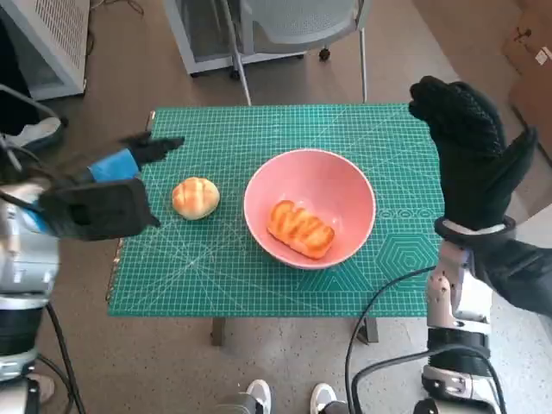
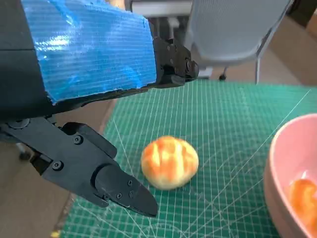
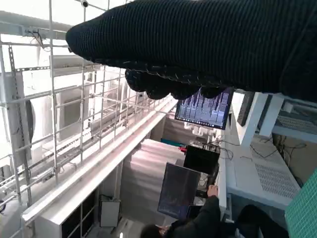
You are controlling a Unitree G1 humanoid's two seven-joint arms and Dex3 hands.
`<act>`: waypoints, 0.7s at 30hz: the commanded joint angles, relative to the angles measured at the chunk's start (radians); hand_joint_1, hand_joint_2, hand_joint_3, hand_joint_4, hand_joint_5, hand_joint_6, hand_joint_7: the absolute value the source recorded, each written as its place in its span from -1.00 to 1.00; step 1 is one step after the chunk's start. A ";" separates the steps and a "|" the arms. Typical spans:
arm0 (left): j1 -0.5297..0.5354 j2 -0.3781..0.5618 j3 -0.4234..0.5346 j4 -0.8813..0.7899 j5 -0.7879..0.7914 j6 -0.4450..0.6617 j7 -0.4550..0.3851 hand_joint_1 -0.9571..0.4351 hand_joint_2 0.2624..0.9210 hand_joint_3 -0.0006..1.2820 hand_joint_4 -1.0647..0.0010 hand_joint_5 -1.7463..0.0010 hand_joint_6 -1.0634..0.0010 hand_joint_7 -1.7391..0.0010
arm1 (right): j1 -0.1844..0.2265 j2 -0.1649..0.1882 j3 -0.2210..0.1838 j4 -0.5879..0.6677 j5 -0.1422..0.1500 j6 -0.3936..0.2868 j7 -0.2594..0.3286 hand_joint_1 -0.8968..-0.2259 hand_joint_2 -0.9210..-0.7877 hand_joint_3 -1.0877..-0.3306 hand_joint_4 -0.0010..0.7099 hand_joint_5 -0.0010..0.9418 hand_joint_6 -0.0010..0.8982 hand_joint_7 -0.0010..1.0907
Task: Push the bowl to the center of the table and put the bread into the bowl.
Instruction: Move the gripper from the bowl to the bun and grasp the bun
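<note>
A pink bowl (image 1: 310, 207) sits near the middle of the green counter (image 1: 259, 285), one bread (image 1: 300, 229) inside. A round roll (image 1: 195, 197) lies beside it, toward the left edge. The left hand (image 1: 103, 194) hovers spread over that edge, empty; the right hand (image 1: 470, 151) is raised, flat and empty, above the right edge.

The table (image 1: 198, 285) wears a green mat printed with a fine pale grid and slanting lines. On it the bowl (image 1: 345, 177) is plain pink. The long bread (image 1: 300, 229) is orange-gold with paler streaks across its crust; the round bread (image 1: 195, 197) is golden yellow with lighter bands. The left hand (image 1: 97, 203) is black, its back covered in bright blue tape. The right hand (image 1: 470, 151) is clad in a black knitted glove. The floor (image 1: 129, 78) is dull brown, and the chair (image 1: 297, 21) is grey.
</note>
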 commanded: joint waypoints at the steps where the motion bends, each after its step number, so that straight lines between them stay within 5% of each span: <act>1: -0.042 -0.036 -0.052 0.090 0.039 -0.023 0.035 -0.05 0.26 -0.99 1.00 1.00 0.69 1.00 | -0.005 0.000 0.003 0.020 0.009 0.018 0.017 0.26 -1.00 0.45 0.02 -0.99 -0.06 -1.00; 21: -0.283 -0.258 -0.224 0.689 0.167 -0.182 0.331 -0.07 0.38 -0.97 0.97 0.99 0.67 0.99 | 0.001 -0.022 -0.008 0.003 0.016 0.036 0.045 0.27 -1.00 0.45 0.05 -0.99 -0.06 -0.99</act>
